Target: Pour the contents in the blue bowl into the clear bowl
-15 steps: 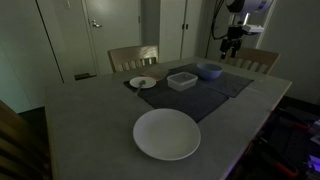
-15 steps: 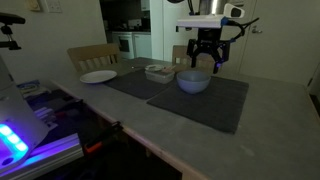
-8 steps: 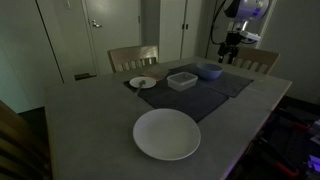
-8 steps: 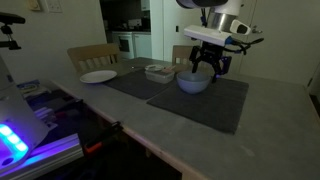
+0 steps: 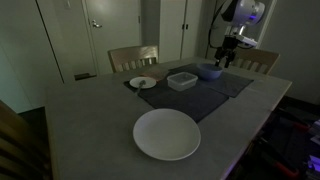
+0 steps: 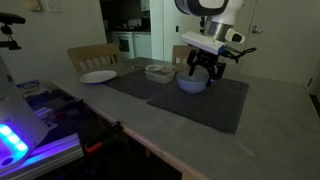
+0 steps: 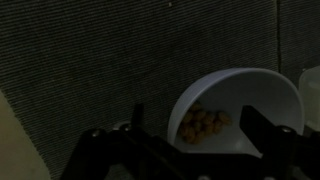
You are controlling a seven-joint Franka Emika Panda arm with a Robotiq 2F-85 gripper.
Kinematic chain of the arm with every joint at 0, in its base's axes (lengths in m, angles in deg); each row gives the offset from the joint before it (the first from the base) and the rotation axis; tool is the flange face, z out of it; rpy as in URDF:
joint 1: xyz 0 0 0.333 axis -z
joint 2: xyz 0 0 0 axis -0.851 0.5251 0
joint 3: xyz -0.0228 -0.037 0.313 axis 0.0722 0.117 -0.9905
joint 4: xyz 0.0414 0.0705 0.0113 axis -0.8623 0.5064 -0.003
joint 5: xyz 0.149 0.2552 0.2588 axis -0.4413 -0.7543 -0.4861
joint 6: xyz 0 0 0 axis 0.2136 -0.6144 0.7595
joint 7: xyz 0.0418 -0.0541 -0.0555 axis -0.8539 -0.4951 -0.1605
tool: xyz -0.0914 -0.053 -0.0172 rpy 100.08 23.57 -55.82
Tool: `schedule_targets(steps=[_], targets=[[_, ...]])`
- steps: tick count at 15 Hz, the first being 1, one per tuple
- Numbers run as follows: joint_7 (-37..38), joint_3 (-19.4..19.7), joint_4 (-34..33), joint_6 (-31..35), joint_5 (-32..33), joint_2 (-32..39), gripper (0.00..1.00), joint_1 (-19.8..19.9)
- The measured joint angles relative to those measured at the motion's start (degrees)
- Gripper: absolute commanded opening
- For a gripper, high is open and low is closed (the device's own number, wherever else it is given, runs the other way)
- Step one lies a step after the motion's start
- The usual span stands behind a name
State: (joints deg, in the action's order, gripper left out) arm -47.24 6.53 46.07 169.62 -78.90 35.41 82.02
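**Open pincer over the blue bowl at the far end of the table**

In an exterior view, from the left, a small white saucer (image 5: 143, 82) sits at the edge of a dark placemat (image 5: 203, 99). The clear bowl (image 5: 182, 80) is next on the same mat, and the blue bowl (image 5: 209, 71) is near it on the right. The gripper (image 5: 227, 60) hangs at that bowl's right rim, in the upper right of the frame. A large white plate (image 5: 167, 134) lies well apart at lower centre. In the wrist view the bowl fills the right half, upright, with orange-brown pieces (image 7: 205, 124) in its bottom. The dark fingers (image 7: 135, 125) stand spread wide to either side of its near rim, released and gripping nothing. Whether they touch the rim cannot be told.
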Motion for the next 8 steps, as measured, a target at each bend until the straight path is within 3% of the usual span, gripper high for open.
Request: schedule_targets(steps=[8], targets=[[0.2, -0.11, 0.01, 1.32, -0.19, 0.13, 0.1, 0.18]])
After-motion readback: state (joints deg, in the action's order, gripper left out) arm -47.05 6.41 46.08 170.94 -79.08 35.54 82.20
